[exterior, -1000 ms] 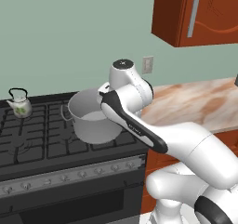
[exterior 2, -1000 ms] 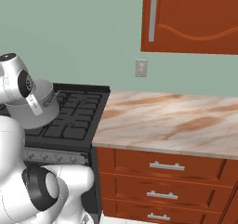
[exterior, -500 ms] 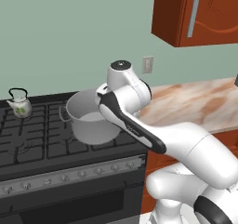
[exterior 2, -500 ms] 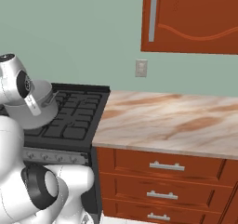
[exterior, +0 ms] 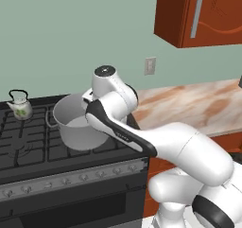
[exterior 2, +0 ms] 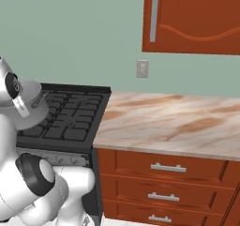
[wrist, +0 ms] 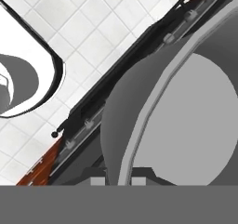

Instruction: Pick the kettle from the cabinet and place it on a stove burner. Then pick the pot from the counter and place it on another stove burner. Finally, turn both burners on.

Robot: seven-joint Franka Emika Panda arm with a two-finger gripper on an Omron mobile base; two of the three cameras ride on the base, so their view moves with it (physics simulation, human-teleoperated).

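The grey metal pot [exterior: 75, 123] is over the front right part of the black stove [exterior: 28, 151], and I cannot tell whether its base touches the grate. My gripper [exterior: 92, 109] is shut on the pot's right rim. In the hand view the rim runs up between the fingertips of the gripper [wrist: 118, 179], with the inside of the pot [wrist: 195, 116] to the right. The small white kettle [exterior: 20, 106] stands on the back left burner. In the right base view the pot [exterior 2: 33, 109] shows partly behind the arm, over the stove [exterior 2: 70, 117]. The wall cabinet [exterior: 198, 14] is closed.
The marbled counter [exterior: 189, 104] runs right of the stove, over wooden drawers [exterior 2: 168, 173]. A strip of knobs [exterior: 71, 179] lines the stove front, also seen beside the pot as the knob strip [wrist: 181, 23]. A wall outlet [exterior 2: 142, 69] sits under the cabinet [exterior 2: 192, 18].
The arm has carried the pot a little to the left, further over the stove. The kettle has not moved.
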